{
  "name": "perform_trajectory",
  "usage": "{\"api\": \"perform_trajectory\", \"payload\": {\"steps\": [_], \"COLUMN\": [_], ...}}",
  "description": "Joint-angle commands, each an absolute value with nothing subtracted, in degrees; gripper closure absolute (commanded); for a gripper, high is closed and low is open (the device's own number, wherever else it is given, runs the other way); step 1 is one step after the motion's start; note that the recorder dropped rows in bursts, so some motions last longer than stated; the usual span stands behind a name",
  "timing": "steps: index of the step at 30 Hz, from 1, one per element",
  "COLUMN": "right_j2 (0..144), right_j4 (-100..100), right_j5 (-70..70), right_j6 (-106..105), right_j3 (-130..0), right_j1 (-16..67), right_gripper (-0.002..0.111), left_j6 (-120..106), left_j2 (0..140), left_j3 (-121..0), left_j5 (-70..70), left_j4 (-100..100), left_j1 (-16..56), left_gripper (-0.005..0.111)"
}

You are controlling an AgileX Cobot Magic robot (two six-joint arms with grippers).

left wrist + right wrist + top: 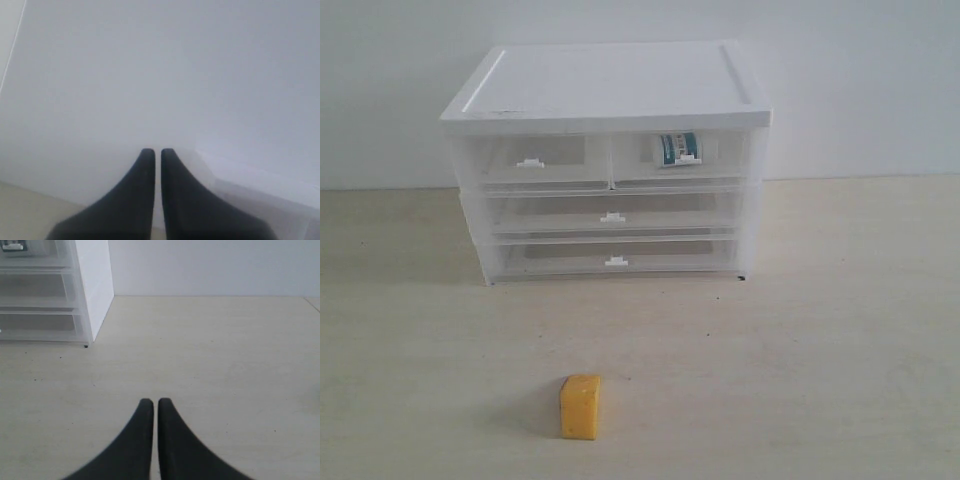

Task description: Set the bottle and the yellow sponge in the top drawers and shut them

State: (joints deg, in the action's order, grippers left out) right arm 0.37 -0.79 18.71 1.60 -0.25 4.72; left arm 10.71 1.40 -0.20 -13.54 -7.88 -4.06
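Observation:
The yellow sponge (580, 406) stands on the table in front of the cabinet (610, 90), well clear of it. Through the clear front of the top right drawer (680, 160) I see the bottle (677, 150) with its teal-and-white label. The top left drawer (532, 162) looks empty. Both top drawers sit pushed in. Neither gripper shows in the exterior view. My left gripper (157, 152) is shut on nothing and faces a white wall. My right gripper (154, 402) is shut on nothing above bare table, with the cabinet (92, 285) off to one side.
Two full-width drawers (613, 215) lie under the top pair, both pushed in. The pale wooden table (820, 330) stretches around the cabinet. A white wall (860, 80) stands behind it.

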Motion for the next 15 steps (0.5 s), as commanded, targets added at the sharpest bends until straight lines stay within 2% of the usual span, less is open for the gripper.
{"api": "perform_trajectory", "payload": {"steps": [1, 7, 15], "right_j2": [0.0, 0.0, 0.0], "right_j4": [-0.7, -0.7, -0.7], "right_j5": [18.4, 18.4, 18.4], "right_j6": [1.4, 1.4, 1.4], "right_j3": [0.0, 0.0, 0.0], "right_j1": [4.4, 4.4, 4.4], "right_gripper": [0.107, 0.107, 0.107], "left_j6": [12.2, 12.0, 16.6], "left_j2": [10.5, 28.2, 44.4], "left_j3": [-4.2, -15.0, -22.9], "left_j5": [-15.5, -17.5, -14.4], "left_j4": [-3.1, 1.2, 10.3], "left_j1": [-4.1, -4.1, -2.5], "left_gripper": [0.102, 0.102, 0.102]}}
